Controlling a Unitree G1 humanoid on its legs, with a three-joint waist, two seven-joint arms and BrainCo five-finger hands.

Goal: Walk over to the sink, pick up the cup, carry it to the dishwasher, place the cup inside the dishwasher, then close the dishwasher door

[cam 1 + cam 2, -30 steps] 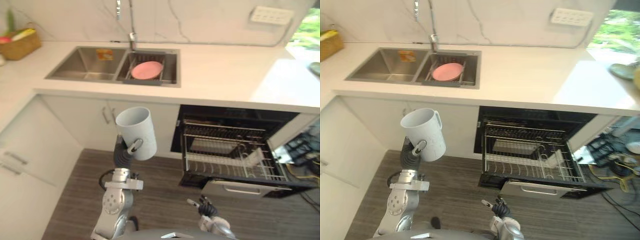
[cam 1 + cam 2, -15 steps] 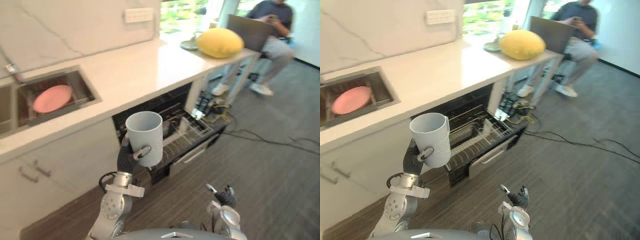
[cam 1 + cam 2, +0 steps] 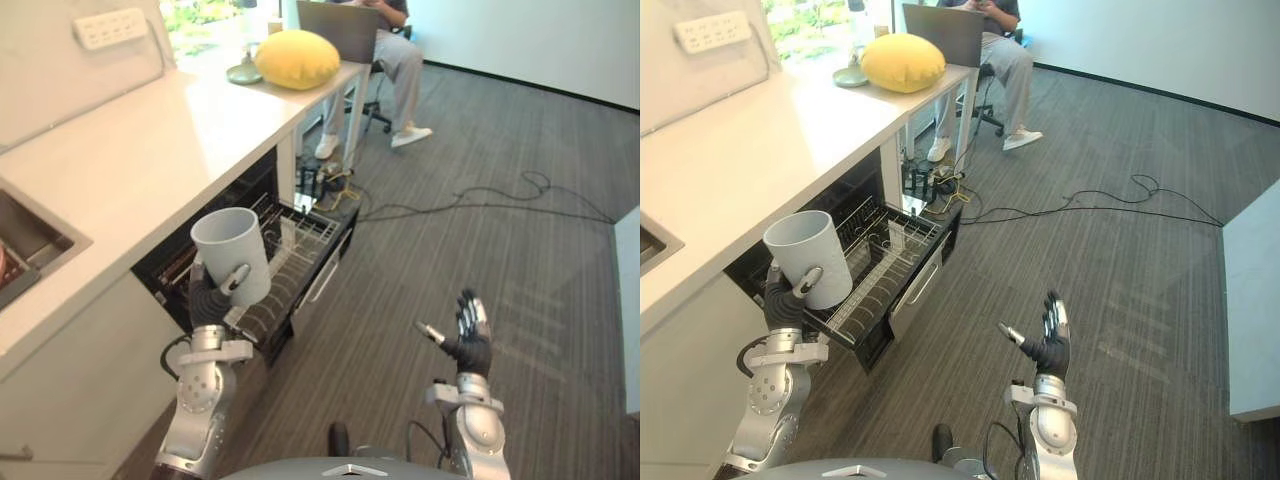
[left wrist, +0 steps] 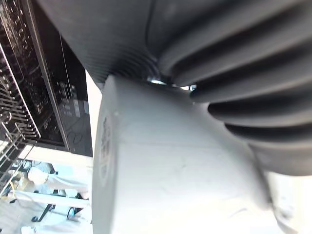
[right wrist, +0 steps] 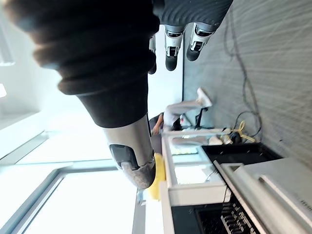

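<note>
My left hand (image 3: 208,297) is shut on a pale grey cup (image 3: 233,254), held upright in front of the counter; the left wrist view has the cup (image 4: 165,180) close up under the hand's dark cover. Just right of the cup stands the open dishwasher (image 3: 200,250), its wire rack (image 3: 290,262) pulled out over the lowered door (image 3: 318,278). My right hand (image 3: 468,340) is raised over the floor at the lower right, open with straight fingers (image 5: 171,45) and holding nothing.
The white counter (image 3: 110,160) runs along the left, with a sink corner (image 3: 25,240), a wall socket (image 3: 108,26) and a yellow cushion (image 3: 297,58). A seated person (image 3: 385,50) with a laptop is at its far end. Black cables (image 3: 480,200) lie on the grey floor.
The camera has swung further right, so the sink has slid off left and more floor shows. The cup stays in my left hand. My right hand has risen and spread open.
</note>
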